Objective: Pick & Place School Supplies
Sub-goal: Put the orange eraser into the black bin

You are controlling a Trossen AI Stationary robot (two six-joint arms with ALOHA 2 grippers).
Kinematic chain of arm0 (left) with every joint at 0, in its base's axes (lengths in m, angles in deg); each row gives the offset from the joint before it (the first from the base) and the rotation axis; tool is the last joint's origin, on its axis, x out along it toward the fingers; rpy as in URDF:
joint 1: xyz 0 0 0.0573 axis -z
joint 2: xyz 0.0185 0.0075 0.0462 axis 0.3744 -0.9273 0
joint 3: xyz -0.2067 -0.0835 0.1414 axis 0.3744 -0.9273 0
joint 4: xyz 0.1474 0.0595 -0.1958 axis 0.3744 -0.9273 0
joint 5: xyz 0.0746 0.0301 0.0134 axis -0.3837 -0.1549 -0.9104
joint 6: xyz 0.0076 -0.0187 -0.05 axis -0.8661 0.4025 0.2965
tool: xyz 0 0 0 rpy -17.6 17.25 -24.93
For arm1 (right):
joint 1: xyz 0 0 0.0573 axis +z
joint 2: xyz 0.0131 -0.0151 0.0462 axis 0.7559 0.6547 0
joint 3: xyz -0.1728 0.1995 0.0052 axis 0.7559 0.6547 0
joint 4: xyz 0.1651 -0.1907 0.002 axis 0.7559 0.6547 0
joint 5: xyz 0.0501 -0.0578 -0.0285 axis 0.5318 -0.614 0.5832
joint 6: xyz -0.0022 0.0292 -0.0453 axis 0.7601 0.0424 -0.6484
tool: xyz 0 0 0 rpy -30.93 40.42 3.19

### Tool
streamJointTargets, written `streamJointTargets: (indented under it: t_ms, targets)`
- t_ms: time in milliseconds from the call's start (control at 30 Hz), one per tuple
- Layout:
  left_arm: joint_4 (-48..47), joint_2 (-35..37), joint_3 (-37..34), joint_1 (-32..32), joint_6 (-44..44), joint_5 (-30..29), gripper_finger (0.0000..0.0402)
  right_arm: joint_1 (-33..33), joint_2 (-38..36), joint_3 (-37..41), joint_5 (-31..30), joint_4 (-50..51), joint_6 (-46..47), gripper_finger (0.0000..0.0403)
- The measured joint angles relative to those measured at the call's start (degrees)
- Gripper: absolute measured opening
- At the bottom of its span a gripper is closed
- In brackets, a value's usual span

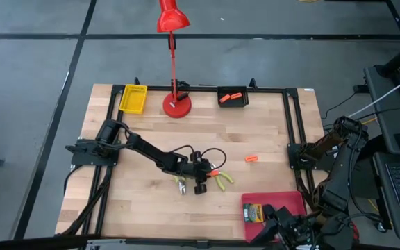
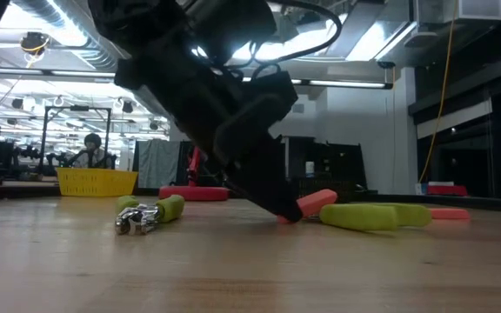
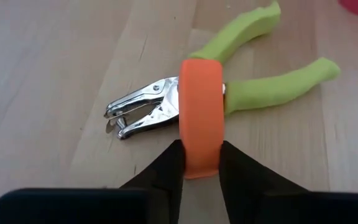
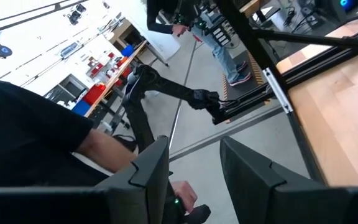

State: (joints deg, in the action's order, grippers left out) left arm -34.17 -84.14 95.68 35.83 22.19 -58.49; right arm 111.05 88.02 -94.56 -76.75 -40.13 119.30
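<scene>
Orange piece (image 3: 201,115), which we judge light and rigid, sits clamped at its end in the left claw (image 3: 201,163) over the table (image 3: 55,74); the right claw (image 4: 194,168) stands apart.

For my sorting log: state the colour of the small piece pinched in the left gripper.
Orange, the small oblong piece between the left gripper fingers; clearest in the left wrist view.

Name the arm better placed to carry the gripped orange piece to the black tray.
Left. Its gripper already has its jaws shut on the orange piece at mid-table, beside the punch tool. The right gripper hangs off the table's near-right corner, open and empty.
</scene>
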Motion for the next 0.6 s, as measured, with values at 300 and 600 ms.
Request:
streamJointTargets:
  t_ms: [300,600]
  targets:
    - [-0.87,4.36,-0.17,-1.76,0.37,2.3,0.0077,-0.01,0.0,0.0,-3.1,-0.01,-0.96,0.0146]
    - [4.01,11.36,0.12,-11.95,-9.02,-0.41,0.0077,-0.67,0.0,0.0,-12.07,0.17,-6.52,0.0146]
